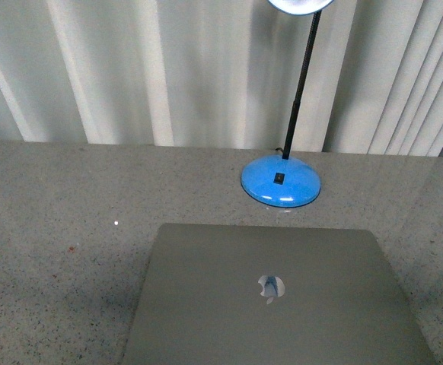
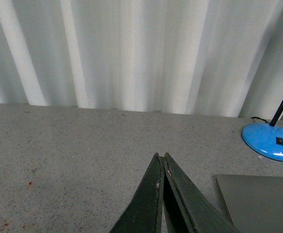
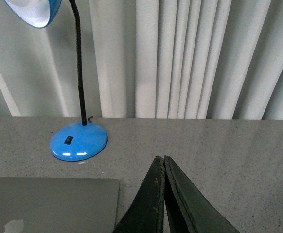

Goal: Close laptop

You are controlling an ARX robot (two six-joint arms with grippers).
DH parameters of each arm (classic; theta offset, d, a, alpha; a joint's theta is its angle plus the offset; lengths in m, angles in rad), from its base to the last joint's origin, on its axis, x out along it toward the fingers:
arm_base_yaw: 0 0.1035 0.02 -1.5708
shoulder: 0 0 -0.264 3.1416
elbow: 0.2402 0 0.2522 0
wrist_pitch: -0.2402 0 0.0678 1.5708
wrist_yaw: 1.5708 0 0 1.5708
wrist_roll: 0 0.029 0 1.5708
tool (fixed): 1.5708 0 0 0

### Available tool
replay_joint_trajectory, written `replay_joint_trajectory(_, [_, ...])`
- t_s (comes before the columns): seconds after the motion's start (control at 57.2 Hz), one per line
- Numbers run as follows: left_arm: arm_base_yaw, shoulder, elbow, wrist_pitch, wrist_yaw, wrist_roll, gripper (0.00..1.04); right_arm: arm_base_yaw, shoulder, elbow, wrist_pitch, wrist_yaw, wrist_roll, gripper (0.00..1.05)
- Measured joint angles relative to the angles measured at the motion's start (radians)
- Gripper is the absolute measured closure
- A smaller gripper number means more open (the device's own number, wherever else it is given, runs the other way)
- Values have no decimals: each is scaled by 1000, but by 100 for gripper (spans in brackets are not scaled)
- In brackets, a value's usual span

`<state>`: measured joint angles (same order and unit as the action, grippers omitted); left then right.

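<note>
The laptop (image 1: 271, 296) lies on the table at the bottom centre of the front view, its grey lid facing up with the shiny apple logo showing; no keys or screen are visible. A corner of the lid also shows in the left wrist view (image 2: 260, 201) and in the right wrist view (image 3: 49, 204). My left gripper (image 2: 161, 156) is shut with nothing in it, over bare table to the left of the laptop. My right gripper (image 3: 160, 158) is shut and empty too, to the right of the laptop. Neither arm appears in the front view.
A blue desk lamp stands behind the laptop, its round base (image 1: 281, 181) on the table and its black neck (image 1: 301, 84) rising to the shade. White curtains (image 1: 130, 68) hang along the far edge of the speckled grey table (image 1: 54, 228).
</note>
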<state>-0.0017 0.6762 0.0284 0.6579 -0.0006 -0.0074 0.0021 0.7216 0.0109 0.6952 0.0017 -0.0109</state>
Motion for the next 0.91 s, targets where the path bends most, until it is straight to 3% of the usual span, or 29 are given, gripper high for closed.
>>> replay_joint_trajectory(0.908, [0,-436,-1,-412,0,0,101,0,-463,-5,-434,-2,0,102])
